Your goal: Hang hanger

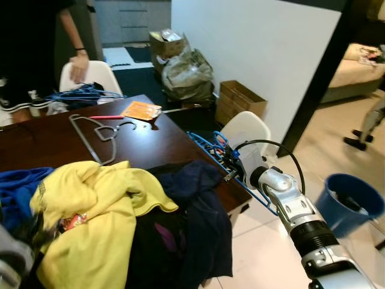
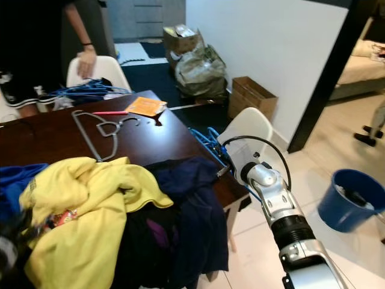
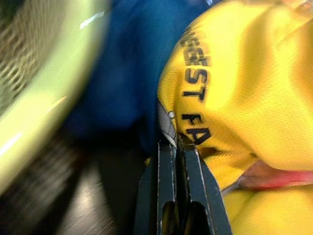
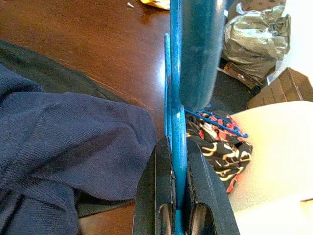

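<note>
Blue bucket (image 1: pixel 348 203): on floor, dark items inside, not identifiable.
Right gripper (image 4: pixel 177 152): fingers (image 4: pixel 163 169) clamped on blue hanger (image 4: pixel 174 98), at table (image 1: pixel 168 144) edge beside navy garment (image 4: pixel 63 142).
Left gripper (image 3: pixel 175 152): fingers pressed together, tips against yellow shirt (image 3: pixel 244 88).

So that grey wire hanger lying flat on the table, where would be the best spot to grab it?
Probably the long straight bar of the grey wire hanger. It lies flat on the dark table with bare wood either side, so jaws could come straight down from above and straddle it. The hook end is curved and sits near an orange packet, leaving less room.
</note>
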`<state>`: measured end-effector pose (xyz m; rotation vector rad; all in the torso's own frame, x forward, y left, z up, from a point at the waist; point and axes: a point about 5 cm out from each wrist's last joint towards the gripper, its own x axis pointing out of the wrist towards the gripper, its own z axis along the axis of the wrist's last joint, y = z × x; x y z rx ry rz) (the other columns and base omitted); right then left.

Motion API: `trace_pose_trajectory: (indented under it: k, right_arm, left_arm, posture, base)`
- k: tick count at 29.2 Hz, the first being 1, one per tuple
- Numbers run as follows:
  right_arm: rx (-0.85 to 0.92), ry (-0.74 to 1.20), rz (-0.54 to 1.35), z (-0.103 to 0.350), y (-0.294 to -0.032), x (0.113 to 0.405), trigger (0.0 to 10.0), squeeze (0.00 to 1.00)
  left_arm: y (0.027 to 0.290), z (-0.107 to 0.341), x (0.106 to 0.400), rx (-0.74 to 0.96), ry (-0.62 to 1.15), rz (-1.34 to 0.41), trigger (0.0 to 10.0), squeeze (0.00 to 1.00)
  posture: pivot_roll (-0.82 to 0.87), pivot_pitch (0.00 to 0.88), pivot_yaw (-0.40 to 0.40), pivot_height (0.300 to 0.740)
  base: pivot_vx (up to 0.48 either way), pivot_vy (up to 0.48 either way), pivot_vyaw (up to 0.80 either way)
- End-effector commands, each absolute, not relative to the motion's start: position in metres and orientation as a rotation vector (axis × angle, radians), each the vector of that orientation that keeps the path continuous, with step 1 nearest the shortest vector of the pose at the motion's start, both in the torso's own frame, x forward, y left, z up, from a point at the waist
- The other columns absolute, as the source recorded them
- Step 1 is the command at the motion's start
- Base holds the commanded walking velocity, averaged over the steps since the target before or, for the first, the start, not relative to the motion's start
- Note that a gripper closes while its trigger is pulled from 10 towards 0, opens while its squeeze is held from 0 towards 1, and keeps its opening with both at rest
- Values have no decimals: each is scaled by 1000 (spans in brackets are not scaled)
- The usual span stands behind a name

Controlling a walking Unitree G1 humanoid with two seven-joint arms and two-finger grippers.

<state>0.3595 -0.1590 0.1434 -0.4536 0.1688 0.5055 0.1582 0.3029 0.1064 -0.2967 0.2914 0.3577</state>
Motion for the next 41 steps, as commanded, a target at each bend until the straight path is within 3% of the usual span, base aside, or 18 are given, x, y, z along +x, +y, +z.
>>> trace_pose_trajectory:
  k: [1,2,3,4,5,11,16,17,19,21,25,27,29,30,31,32,36,41]
  right_arm:
    - [-464,175,503,143,-162,359,10000,0]
    - [-465,177,503,142,-163,359,10000,0]
    - [-467,179,503,142,-163,359,10000,0]
    - [-467,179,503,142,-163,359,10000,0]
    - [-466,179,504,142,-163,359,10000,0]
    - [-468,178,504,143,-164,359,10000,0]
    - [-469,178,498,143,-166,359,10000,0]
    - [-469,179,496,143,-167,359,10000,0]
    - [-469,179,496,143,-167,359,10000,0]
    - [-468,179,490,144,-167,359,10000,0]
    - [-467,179,488,144,-167,359,10000,0]
    - [-468,179,486,144,-167,359,10000,0]
    - [-470,179,485,143,-167,359,10000,0]
    - [-470,179,485,143,-167,359,10000,0]
    - [-471,179,485,143,-167,359,10000,0]
    - [-473,179,484,144,-168,359,10000,0]
    - [-475,178,483,144,-169,359,10000,0]
    - [-481,179,478,144,-172,358,10000,0]
  left_arm:
    - [305,98,155,-299,316,398,2431,0]
    - [311,90,148,-292,348,460,2431,0]
    - [317,90,146,-279,344,512,10000,67]
    - [317,90,146,-279,344,512,10000,67]
    - [319,97,150,-281,300,533,10000,1000]
    - [312,125,167,-285,156,460,10000,1000]
    - [299,169,183,-266,-11,305,10000,1000]
    - [287,197,190,-241,-101,174,10000,1000]
    - [287,197,190,-241,-101,174,10000,1000]
    - [248,244,190,-83,-193,-205,10000,1000]
    - [233,252,187,-11,-193,-337,10000,1000]
    - [224,255,188,96,-153,-421,10000,1000]
    - [217,242,188,350,1,-523,10000,1000]
    - [217,242,188,350,1,-523,10000,1000]
    - [220,234,189,467,83,-533,10000,941]
    - [229,225,190,583,175,-508,10000,67]
    - [239,216,190,686,259,-473,10000,0]
    - [259,212,200,777,363,-251,10000,0]
  posture:
    - [109,0,-57,740]
    - [109,0,-57,740]
    - [109,0,-61,740]
    - [109,0,-61,740]
    - [107,0,-60,740]
    - [94,0,-58,740]
    - [89,0,-56,740]
    - [85,0,-53,740]
    - [85,0,-53,740]
    - [84,0,-52,740]
    - [84,0,-52,740]
    - [82,0,-52,740]
    - [79,0,-55,740]
    - [79,0,-55,740]
    - [75,0,-51,740]
    - [71,0,-50,740]
    - [69,0,-49,740]
    - [66,0,-49,740]
  base:
    - [0,0,0]
    - [0,0,0]
    - [0,0,0]
    - [0,0,0]
    - [0,0,0]
    - [0,0,0]
    - [0,0,0]
    - [0,0,0]
    - [0,0,0]
    - [0,0,0]
    - [0,0,0]
    - [0,0,0]
    - [0,0,0]
    - [0,0,0]
    - [0,0,0]
    - [0,0,0]
    - [0,0,0]
    - [0,0,0]
